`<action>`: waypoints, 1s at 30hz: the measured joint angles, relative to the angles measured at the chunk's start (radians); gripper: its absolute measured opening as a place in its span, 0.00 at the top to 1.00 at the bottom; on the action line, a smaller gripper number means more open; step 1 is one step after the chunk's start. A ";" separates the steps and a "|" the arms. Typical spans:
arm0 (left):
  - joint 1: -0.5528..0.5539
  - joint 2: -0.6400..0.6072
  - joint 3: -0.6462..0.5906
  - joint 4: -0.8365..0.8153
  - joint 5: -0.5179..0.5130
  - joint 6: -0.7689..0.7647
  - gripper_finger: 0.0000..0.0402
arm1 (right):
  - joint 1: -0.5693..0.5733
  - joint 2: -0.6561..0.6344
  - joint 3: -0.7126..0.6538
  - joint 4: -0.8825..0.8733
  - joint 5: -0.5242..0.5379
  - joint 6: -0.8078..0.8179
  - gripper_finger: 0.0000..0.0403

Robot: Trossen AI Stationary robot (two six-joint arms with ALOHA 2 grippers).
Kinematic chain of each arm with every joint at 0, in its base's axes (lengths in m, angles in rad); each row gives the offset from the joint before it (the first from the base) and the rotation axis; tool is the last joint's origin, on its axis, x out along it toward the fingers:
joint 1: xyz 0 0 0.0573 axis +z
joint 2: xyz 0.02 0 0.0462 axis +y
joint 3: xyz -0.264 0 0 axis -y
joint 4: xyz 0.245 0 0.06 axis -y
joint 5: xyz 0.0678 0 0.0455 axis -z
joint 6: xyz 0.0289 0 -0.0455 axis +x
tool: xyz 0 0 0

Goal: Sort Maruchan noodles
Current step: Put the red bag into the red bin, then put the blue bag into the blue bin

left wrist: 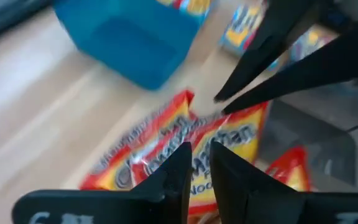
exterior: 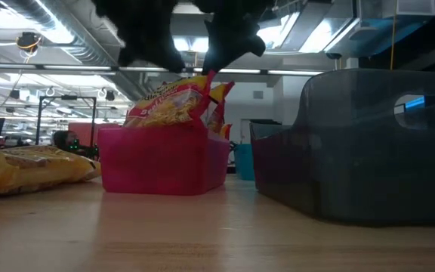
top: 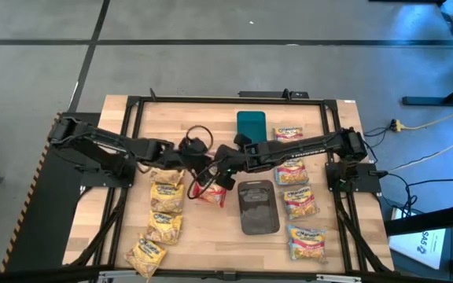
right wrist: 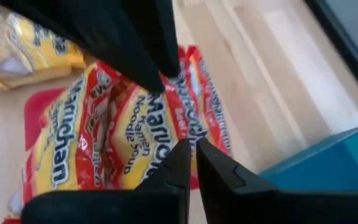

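1. Both my hands meet over the red packets (top: 208, 192) in the pink tray (exterior: 161, 162), mid-desk. The right hand (right wrist: 190, 152) has its fingers pinched nearly together on the crinkled edge of a red packet; the left hand (left wrist: 199, 158) is also almost shut, its tips pressing plastic on the same heap, though I cannot tell whether it truly holds one.

2. Risk, as I judge it: both hands may be on one packet, so pulling apart could tear the wrapper or snatch it loose. The right hand's hold is only a thin seam, which could slip out on the lift.

3. Second risk: the packets lie overlapped, so one may drag a neighbour over the tray's low wall onto the desk (top: 211, 244).

4. Third risk: the arms cross closely here, and a careless move could knock them together.

5. Count, from above: two or three red packets in the tray, too overlapped to separate; four yellow packets (top: 166, 195) in a line toward my left; four blue-and-pink packets (top: 295, 174) in a line toward my right.

6. Trays: one pink, one teal tray (top: 251, 123) farther back, one grey tray (top: 258, 207) beside the pink one.
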 joint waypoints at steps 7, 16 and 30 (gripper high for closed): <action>0.002 -0.080 0.056 -0.096 -0.031 0.038 0.87 | 0.001 -0.022 0.002 -0.023 0.015 -0.019 0.94; 0.014 -0.103 0.057 -0.235 -0.100 0.022 0.87 | -0.006 -0.070 0.002 -0.336 0.163 0.109 0.94; -0.149 -0.286 0.053 -0.710 -0.206 -0.149 0.87 | 0.163 -0.583 -0.528 -0.369 0.170 0.385 0.94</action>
